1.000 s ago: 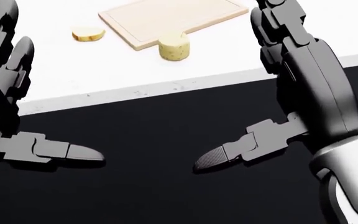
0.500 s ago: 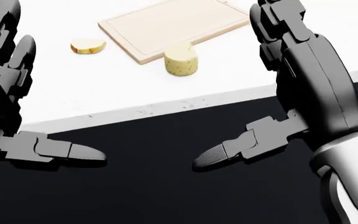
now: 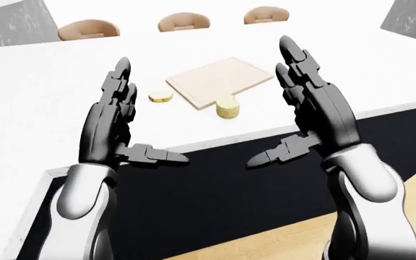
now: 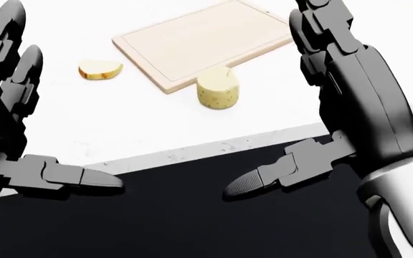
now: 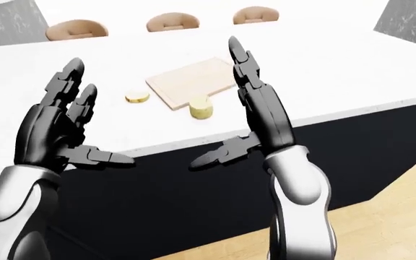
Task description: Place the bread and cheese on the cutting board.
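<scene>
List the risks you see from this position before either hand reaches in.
The cheese stands right against the cutting board edge, so a grab by the right hand may shove the board. The bread lies flat and low, which could let the left hand fingers slip over it.

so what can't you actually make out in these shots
- Pale wooden cutting board: its top right corner, head view, hidden behind the black right hand.
- Black left hand: cut off by the head view's left edge.
- Three tan chair backs: only their tops show above the white table, left-eye view.
</scene>
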